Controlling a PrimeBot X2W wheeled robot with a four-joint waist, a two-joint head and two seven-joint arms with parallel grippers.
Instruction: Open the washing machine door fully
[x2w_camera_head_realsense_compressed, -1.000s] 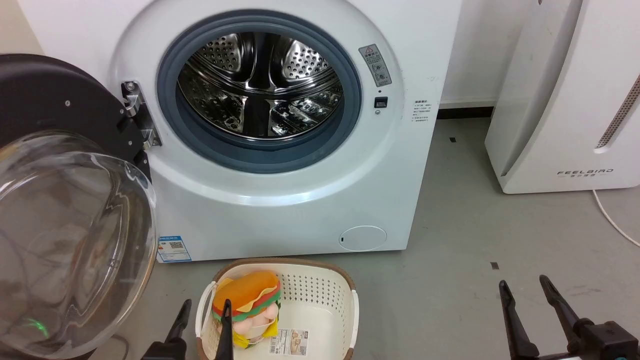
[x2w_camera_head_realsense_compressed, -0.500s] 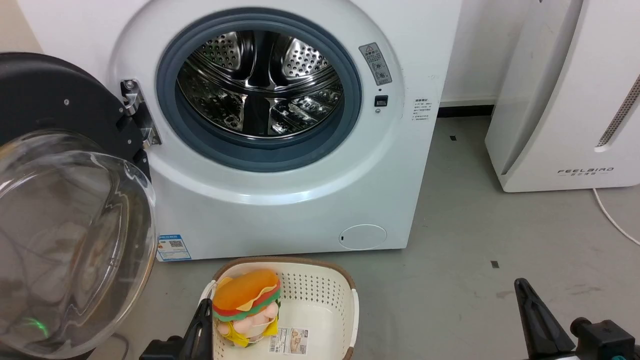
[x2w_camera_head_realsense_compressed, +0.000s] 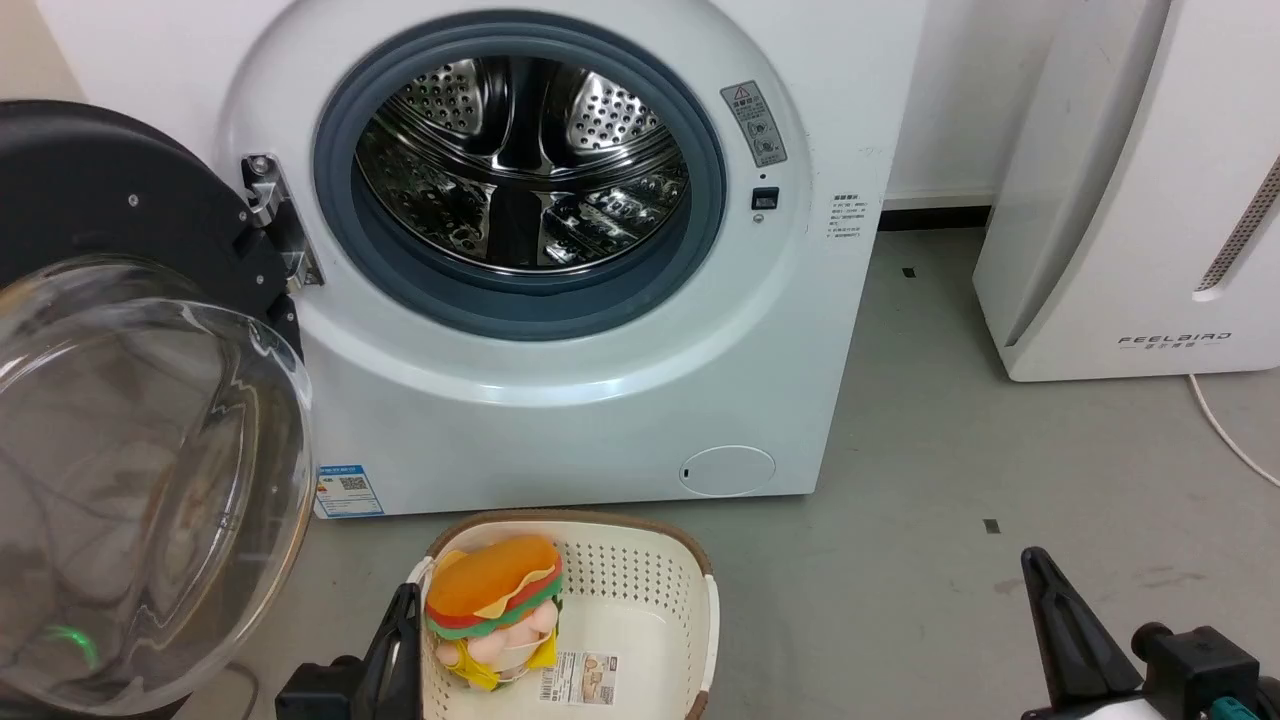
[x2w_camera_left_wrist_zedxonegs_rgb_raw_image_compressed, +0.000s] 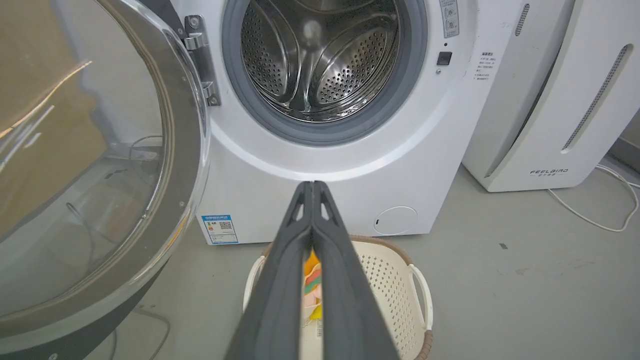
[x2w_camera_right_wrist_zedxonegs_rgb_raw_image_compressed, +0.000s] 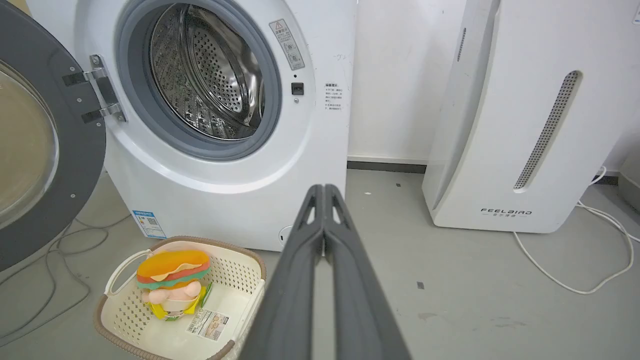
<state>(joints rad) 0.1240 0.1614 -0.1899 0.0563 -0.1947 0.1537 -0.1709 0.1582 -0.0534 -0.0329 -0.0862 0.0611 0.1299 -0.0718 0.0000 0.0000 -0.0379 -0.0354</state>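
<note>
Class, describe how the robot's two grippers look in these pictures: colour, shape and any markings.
Each of the left gripper and right gripper has two long matte dark-grey fingers tapering to pointed tips, with a slim cut-out near each tip. In the head view both sit on blocky black bases; the right one has a round knob and a small teal mark.

Left pincer and right pincer, both closed, empty.
</note>
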